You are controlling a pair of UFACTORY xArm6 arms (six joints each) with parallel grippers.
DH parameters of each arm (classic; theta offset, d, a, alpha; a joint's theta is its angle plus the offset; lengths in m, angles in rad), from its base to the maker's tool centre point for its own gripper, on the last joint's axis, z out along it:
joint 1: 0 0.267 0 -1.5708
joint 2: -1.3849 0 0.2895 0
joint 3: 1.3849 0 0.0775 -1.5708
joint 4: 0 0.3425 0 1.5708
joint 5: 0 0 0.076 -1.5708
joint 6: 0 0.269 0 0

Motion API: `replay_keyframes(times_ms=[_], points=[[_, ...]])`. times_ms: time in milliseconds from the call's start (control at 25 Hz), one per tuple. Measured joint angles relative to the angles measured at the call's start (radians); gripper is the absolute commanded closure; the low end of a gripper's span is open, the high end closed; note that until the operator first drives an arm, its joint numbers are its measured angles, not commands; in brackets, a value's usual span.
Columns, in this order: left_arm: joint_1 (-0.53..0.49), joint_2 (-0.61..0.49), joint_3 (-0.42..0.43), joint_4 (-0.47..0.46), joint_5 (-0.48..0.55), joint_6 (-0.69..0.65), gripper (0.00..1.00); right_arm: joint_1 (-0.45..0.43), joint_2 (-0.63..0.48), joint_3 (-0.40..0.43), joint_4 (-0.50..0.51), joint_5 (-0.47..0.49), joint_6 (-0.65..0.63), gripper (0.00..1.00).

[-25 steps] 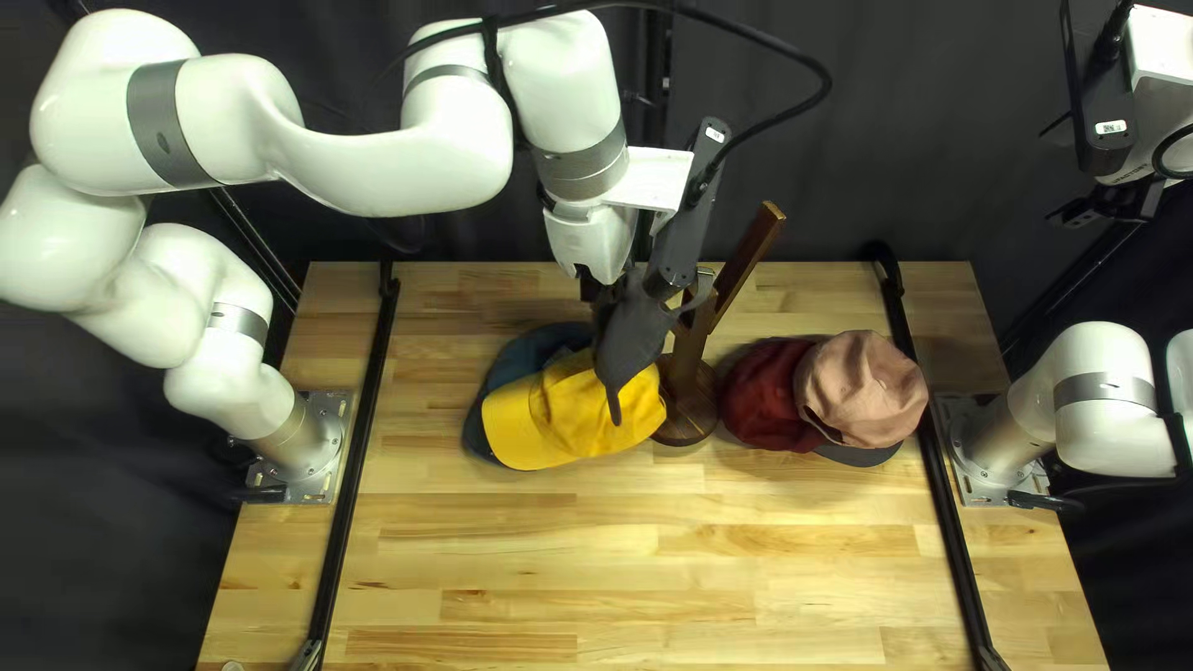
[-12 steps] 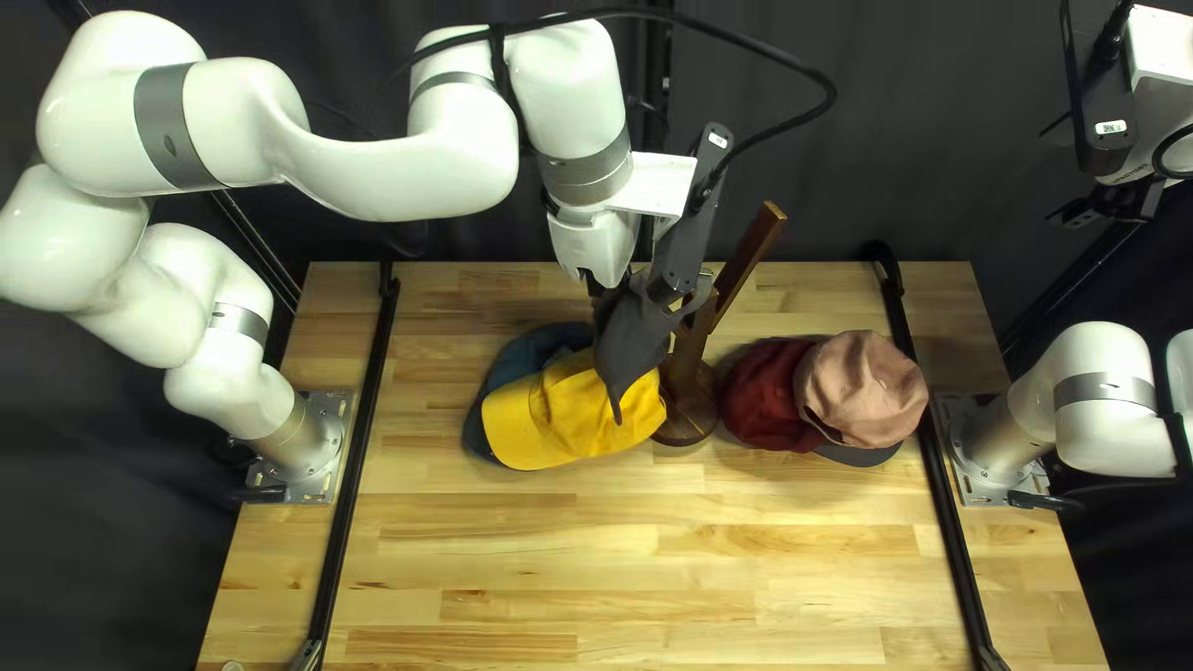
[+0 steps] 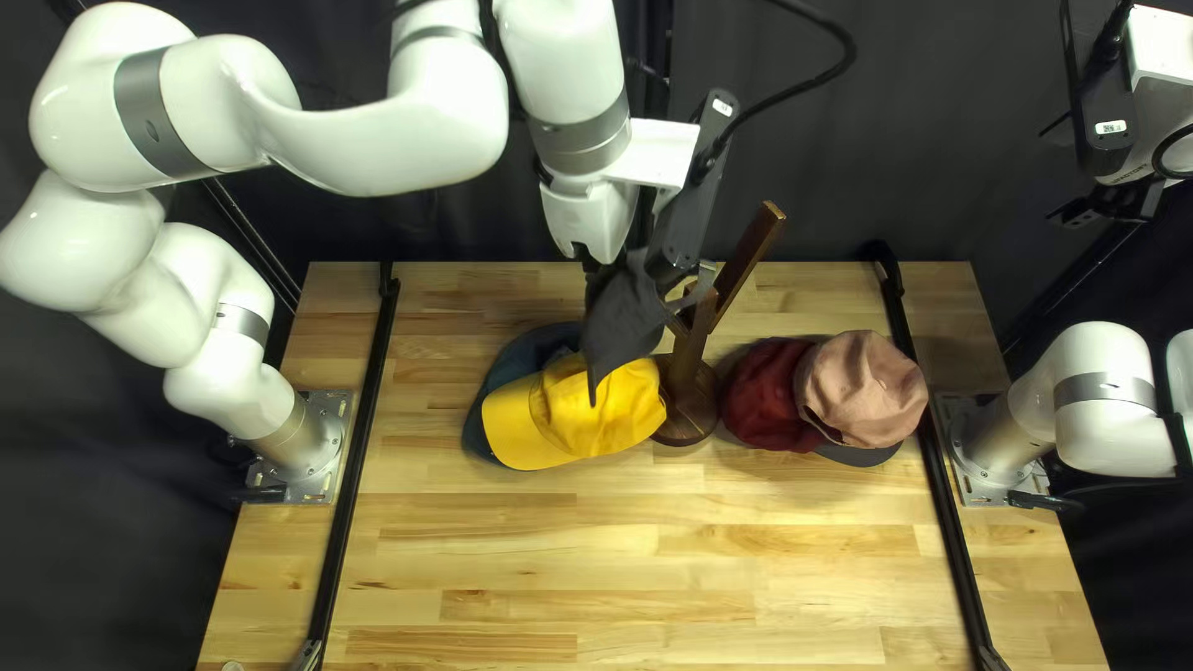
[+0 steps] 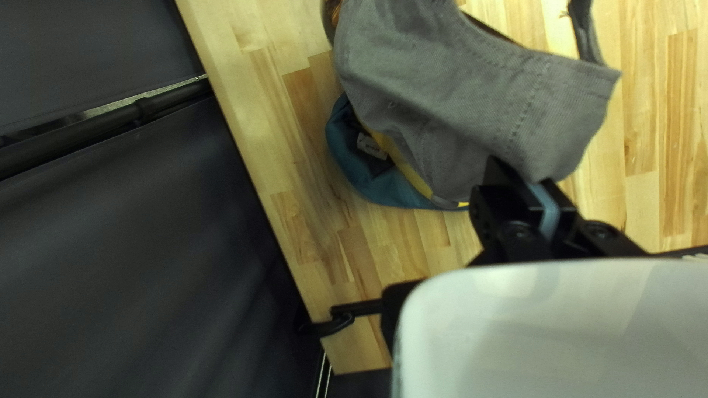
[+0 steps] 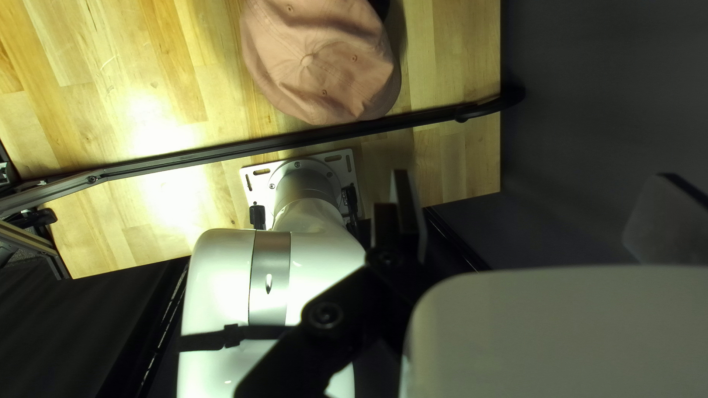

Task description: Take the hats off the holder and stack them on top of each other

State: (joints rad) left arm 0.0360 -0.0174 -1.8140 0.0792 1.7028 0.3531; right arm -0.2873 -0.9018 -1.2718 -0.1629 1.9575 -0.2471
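Observation:
A grey hat point(image 3: 623, 321) hangs beside the wooden holder point(image 3: 694, 373), above a yellow hat point(image 3: 569, 415) that lies on a teal hat point(image 3: 522, 359). My left gripper point(image 3: 626, 270) is shut on the grey hat's edge. In the left wrist view the grey hat point(image 4: 459, 110) drapes ahead of the left gripper point(image 4: 522, 182), with the teal hat point(image 4: 370, 179) on the table below. To the right of the holder, a pink hat point(image 3: 862, 387) rests on a red hat point(image 3: 760, 391) and a dark hat point(image 3: 857, 457). My right gripper point(image 5: 534, 188) stands open and empty, to the right of the pink hat point(image 5: 321, 55).
The holder's slanted arm point(image 3: 750, 247) rises just right of the grey hat. Black rails point(image 3: 359, 438) run along both sides of the table. The right arm's base point(image 5: 301, 182) stands close to the pink hat. Bare wood point(image 3: 652, 559) spans the table's near half.
My left arm has risen and shifted slightly left, lifting the grey hat higher beside the holder. The right arm and the hats on the table have not moved.

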Motion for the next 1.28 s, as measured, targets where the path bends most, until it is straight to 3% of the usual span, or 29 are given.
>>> replay_keyframes(times_ms=[200,720,960,1280], points=[[-0.008,-0.071,0.049,0.019,0.029,-0.003,1.0,0.0,0.0,0.0,0.0,0.0,0.0,0.0],[-0.041,-0.362,0.4,0.071,-0.016,-0.096,1.0,0.0,0.0,0.0,0.0,0.0,0.0,0.0],[-0.053,-0.419,0.515,0.078,-0.047,-0.147,1.0,0.0,0.0,0.0,0.0,0.0,0.0,0.0],[-0.057,-0.435,0.601,0.071,-0.074,-0.181,1.0,0.0,0.0,0.0,0.0,0.0,0.0,0.0]])
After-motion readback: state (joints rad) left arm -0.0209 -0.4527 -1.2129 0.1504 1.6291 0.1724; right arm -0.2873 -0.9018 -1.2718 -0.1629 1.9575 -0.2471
